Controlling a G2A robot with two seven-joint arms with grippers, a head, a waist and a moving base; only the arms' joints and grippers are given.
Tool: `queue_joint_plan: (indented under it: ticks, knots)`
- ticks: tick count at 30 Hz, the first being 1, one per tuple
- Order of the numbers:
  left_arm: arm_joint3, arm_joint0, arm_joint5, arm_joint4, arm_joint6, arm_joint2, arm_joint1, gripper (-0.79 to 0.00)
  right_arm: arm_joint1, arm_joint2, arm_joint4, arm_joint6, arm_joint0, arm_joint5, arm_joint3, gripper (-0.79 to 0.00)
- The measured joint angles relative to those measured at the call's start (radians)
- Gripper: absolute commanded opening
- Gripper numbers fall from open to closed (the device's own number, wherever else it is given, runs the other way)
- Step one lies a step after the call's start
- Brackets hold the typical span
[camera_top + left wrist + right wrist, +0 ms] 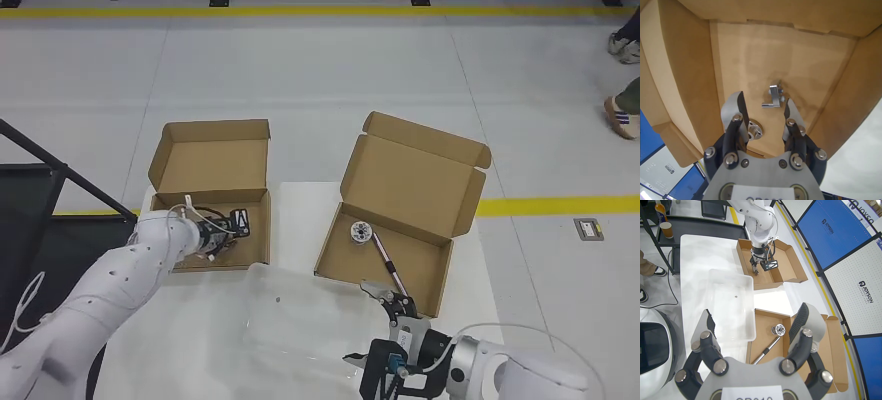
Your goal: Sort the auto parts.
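Spread left jaws over bracket (774,96), centred in box (685,72).

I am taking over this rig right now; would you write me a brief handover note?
Left gripper: open, empty, above the left box, over a bracket; a flange lies near it.
Right gripper: open, empty, above the table by the right box.
Right box: holds a round part and a rod.
Bin, in front of the boxes: holds one speck, too small to identify.
Done: four parts are in the boxes.
Left: probably going for the bracket.
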Motion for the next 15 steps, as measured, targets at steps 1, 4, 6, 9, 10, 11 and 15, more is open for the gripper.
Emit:
queue_joint_plan:
  ticks: [1, 4, 6, 9, 10, 11, 15]
  knots:
    - [0.007, -0.002, -0.007, 0.003, 0.013, -0.005, -0.002, -0.16, 0.0, 0.0, 0.0, 0.0, 0.0, 0.0, 0.0, 0.0]
    - [0.013, -0.009, -0.032, 0.021, 0.045, -0.022, -0.001, -0.105, 0.0, 0.0, 0.0, 0.0, 0.0, 0.0, 0.0, 0.0]
    - [0.004, -0.009, -0.052, 0.027, 0.074, -0.041, 0.008, -0.089, 0.0, 0.0, 0.0, 0.0, 0.0, 0.0, 0.0, 0.0]
    - [-0.022, -0.005, -0.078, 0.034, 0.123, -0.077, 0.031, -0.043, 0.0, 0.0, 0.0, 0.0, 0.0, 0.0, 0.0, 0.0]
    - [-0.035, -0.002, -0.087, 0.036, 0.136, -0.09, 0.04, -0.04, 0.0, 0.0, 0.0, 0.0, 0.0, 0.0, 0.0, 0.0]
    - [-0.055, 0.005, -0.097, 0.038, 0.15, -0.108, 0.053, -0.034, 0.0, 0.0, 0.0, 0.0, 0.0, 0.0, 0.0, 0.0]
    - [-0.147, 0.043, -0.131, 0.036, 0.175, -0.177, 0.105, 0.0, 0.0, 0.0, 0.0, 0.0, 0.0, 0.0, 0.0, 0.0]
